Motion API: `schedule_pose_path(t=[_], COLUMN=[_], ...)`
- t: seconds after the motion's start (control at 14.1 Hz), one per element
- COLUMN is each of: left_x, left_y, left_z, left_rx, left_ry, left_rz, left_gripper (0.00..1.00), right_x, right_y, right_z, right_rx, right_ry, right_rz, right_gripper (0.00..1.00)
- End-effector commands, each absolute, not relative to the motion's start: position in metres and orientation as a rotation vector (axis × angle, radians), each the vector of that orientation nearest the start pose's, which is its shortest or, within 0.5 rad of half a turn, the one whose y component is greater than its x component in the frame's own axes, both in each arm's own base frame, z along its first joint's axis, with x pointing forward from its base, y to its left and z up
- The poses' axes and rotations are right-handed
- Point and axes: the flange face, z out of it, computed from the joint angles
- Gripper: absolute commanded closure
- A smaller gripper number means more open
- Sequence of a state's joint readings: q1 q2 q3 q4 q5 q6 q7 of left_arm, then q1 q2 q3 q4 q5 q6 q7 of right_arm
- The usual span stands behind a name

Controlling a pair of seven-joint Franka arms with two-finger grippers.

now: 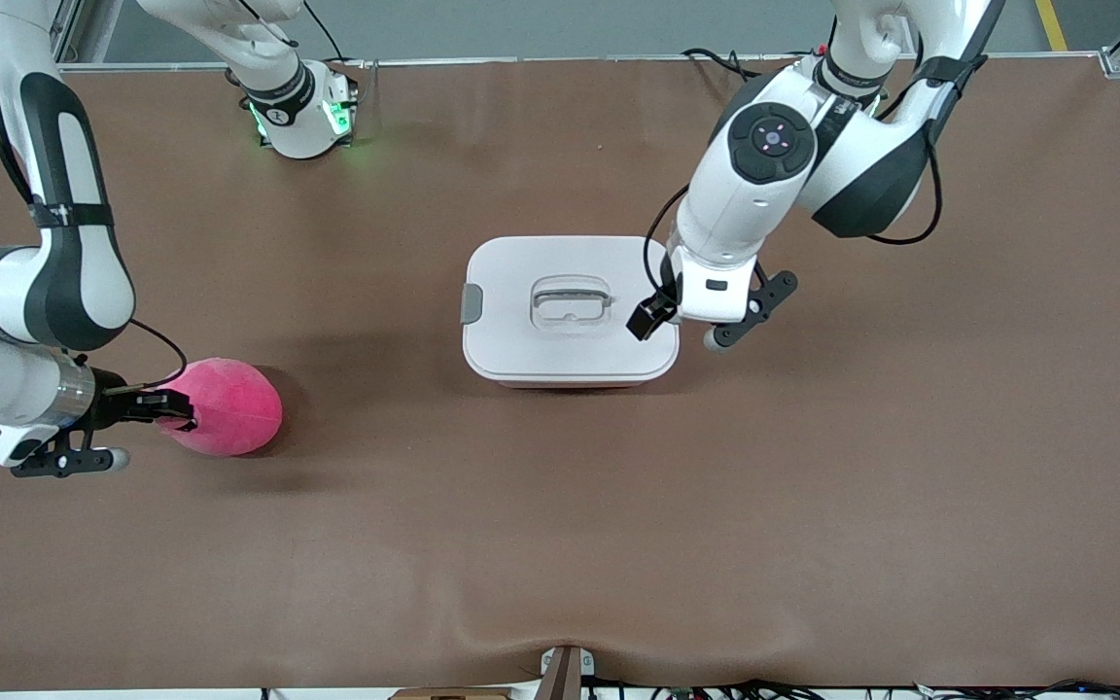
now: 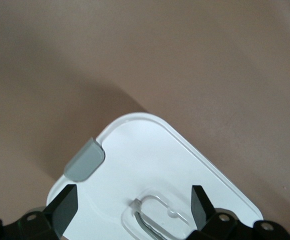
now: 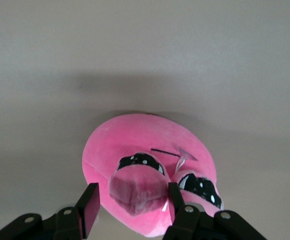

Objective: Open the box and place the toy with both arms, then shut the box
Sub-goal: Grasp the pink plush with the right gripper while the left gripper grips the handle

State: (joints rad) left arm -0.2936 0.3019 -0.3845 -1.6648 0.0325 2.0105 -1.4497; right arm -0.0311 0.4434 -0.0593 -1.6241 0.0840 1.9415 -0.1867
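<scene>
The box (image 1: 541, 350) stands shut at mid-table, its white lid (image 2: 150, 150) on. One grey clip (image 1: 471, 303) shows at the end toward the right arm, and the recessed handle (image 1: 571, 305) is in the middle. My left gripper (image 1: 652, 319) hangs over the box's other end, hiding the clip there. In its wrist view it (image 2: 133, 206) is open and empty above the lid, with the handle (image 2: 160, 215) between its fingers and the far clip (image 2: 85, 159) ahead. The pink toy (image 1: 229, 406) lies on the table toward the right arm's end. My right gripper (image 1: 176, 408) is at it, open, its fingers (image 3: 88, 207) either side of a floppy ear (image 3: 137, 187).
The right arm's base (image 1: 302, 117) with green lights stands at the table's back edge. A brown mat (image 1: 560, 535) covers the table. A small bracket (image 1: 565, 671) sits at the edge nearest the front camera.
</scene>
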Motion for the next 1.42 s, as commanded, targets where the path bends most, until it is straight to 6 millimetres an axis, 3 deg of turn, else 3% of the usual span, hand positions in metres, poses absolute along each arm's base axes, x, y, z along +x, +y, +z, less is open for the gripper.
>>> schedule_pose_path(t=[0.0, 0.14, 0.21, 0.5, 0.78, 0.99, 1.06, 1.35], left_x=[0.510, 0.502, 0.498, 0.479, 0.451, 0.453, 0.453, 0.453], left_y=[-0.415, -0.432, -0.442, -0.464, -0.499, -0.504, -0.506, -0.507], left_z=[0.434, 0.418, 0.414, 0.405, 0.382, 0.380, 0.379, 0.371], left_rx=[-2.892, -2.796, -2.764, -2.635, -2.516, -2.497, -2.491, -2.471], left_ry=[-1.375, -1.531, -1.619, -1.835, -1.984, -2.109, -2.121, -2.131], left_rz=[0.007, -0.042, -0.039, -0.019, 0.013, 0.031, 0.034, 0.046], left_gripper=[0.00, 0.00, 0.00, 0.00, 0.05, 0.18, 0.18, 0.28], right_x=[0.658, 0.657, 0.657, 0.661, 0.659, 0.661, 0.660, 0.654], right_y=[-0.050, -0.050, -0.050, -0.049, -0.042, -0.030, -0.022, -0.016], right_z=[0.359, 0.359, 0.359, 0.380, 0.439, 0.474, 0.486, 0.498], right_rx=[-3.048, -3.043, -3.038, -3.043, -3.016, -3.003, -3.005, -2.951], right_ry=[-0.116, -0.174, -0.223, -0.259, -0.326, -0.430, -0.468, -0.623], right_rz=[0.185, 0.185, 0.182, 0.133, 0.212, 0.187, 0.161, 0.211], right_gripper=[0.70, 0.98, 1.00, 1.00, 1.00, 1.00, 1.00, 1.00])
